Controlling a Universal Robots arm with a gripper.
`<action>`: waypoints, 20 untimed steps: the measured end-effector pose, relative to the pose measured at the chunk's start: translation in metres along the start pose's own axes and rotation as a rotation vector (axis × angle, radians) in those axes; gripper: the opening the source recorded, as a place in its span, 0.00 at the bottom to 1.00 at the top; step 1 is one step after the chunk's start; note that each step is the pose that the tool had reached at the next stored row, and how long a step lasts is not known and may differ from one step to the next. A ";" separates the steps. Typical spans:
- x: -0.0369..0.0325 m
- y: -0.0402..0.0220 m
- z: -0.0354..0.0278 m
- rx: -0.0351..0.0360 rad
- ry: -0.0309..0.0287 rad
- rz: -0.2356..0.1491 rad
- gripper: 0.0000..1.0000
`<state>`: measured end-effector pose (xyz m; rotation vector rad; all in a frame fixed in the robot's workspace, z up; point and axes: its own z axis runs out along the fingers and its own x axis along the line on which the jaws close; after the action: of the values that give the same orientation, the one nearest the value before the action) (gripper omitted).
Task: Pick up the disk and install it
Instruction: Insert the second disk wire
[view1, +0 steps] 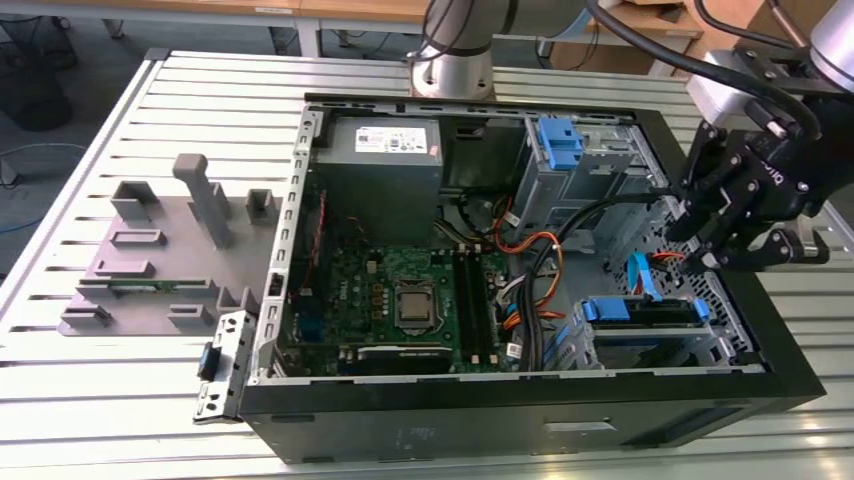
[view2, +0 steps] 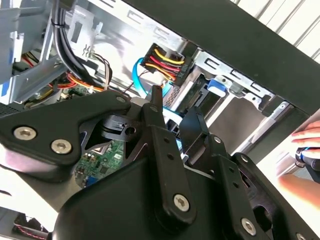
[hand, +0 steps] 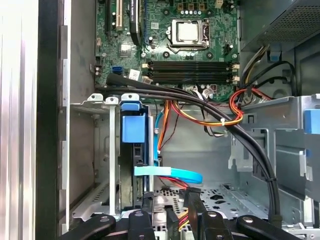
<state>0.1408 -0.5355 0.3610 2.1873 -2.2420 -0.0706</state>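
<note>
The disk (view1: 643, 312) sits in the case's drive bay (hand: 111, 165); the jaws (view1: 721, 255) above hold nothing, slightly apart.

Matt black gripper (view1: 727, 262), bare-metal chassis (view1: 302, 180).

I see an open black computer case (view1: 534, 420) lying on the slatted metal table (view1: 120, 400). Inside it sits the green motherboard (view1: 400, 300), with its processor socket (hand: 186, 31) and dark memory slots (hand: 190, 71) clear in the first wrist view. A grey power-supply box (view1: 380, 160) fills the corner above the board. Black cables (hand: 240, 135) and orange wires (hand: 200, 117) run across the interior. A grey fixture plate (view1: 160, 260) with upright blocks rests on the table, just beside the case on the exterior view's left.
</note>
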 end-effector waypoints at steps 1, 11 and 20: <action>0.0009 -0.0008 0.0004 -0.0008 0.0000 0.000 0.41; 0.0022 -0.0131 0.0044 -0.0097 0.0002 0.000 0.41; 0.0021 -0.0219 0.0092 -0.0156 0.0002 0.000 0.41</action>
<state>0.1622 -0.5379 0.3510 2.1790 -2.2340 -0.0875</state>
